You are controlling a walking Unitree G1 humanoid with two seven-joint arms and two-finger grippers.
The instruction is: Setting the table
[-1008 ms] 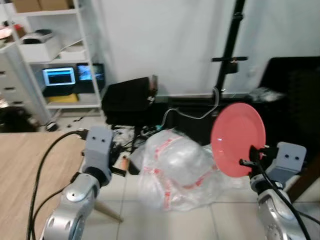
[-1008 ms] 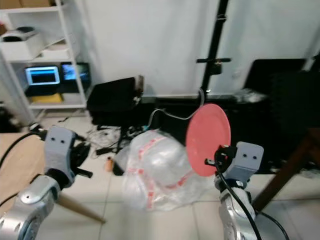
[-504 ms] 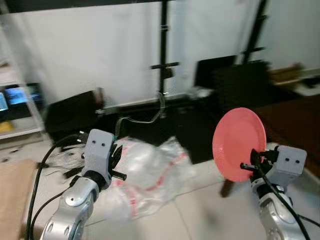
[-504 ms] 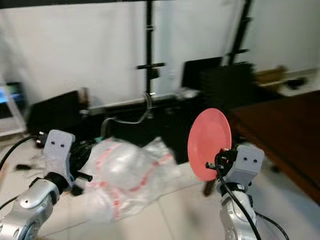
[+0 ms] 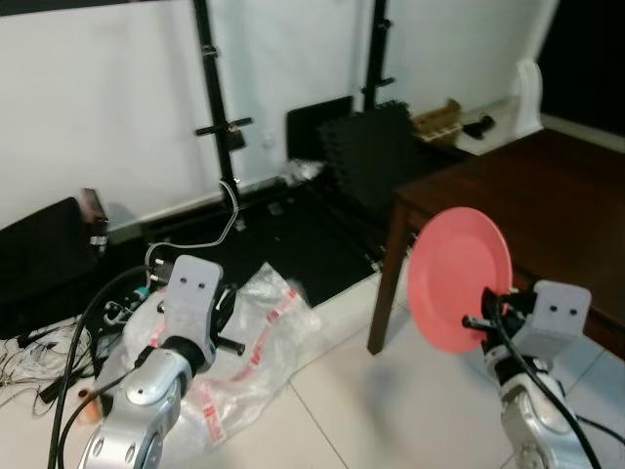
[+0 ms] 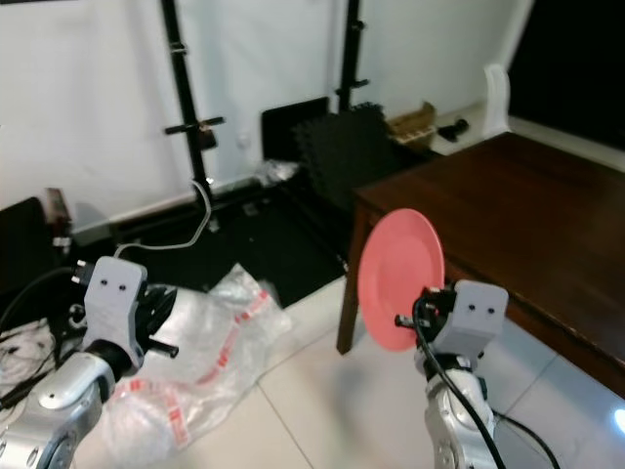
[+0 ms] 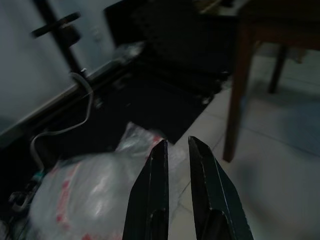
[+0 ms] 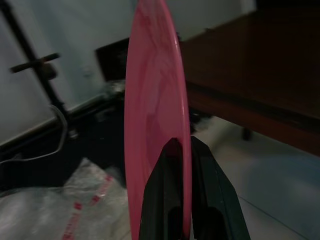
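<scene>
While the right gripper clamps the lower rim of a pink plate, the plate stands on edge in the air, its rim pinched between the two black fingers, one finger on each face. Seen from the head, the plate rises above the gripper, its round face turned toward the robot's left, in front of the near corner of a dark wooden table. Smooth and slightly glossy, the plate is a shallow disc with a raised rim, apparently plastic.

Polished to a dull sheen, the table has a flat brown top and a straight square leg standing on pale floor tiles.

Further left, the left gripper hangs in the air above the floor with its fingers nearly together, only a thin gap between them, and nothing held. Below and beyond it lies a crumpled clear plastic bag with red printing, wrinkled and shiny. Behind it a black floor mat spreads toward the white wall, where black metal stands rise.
</scene>
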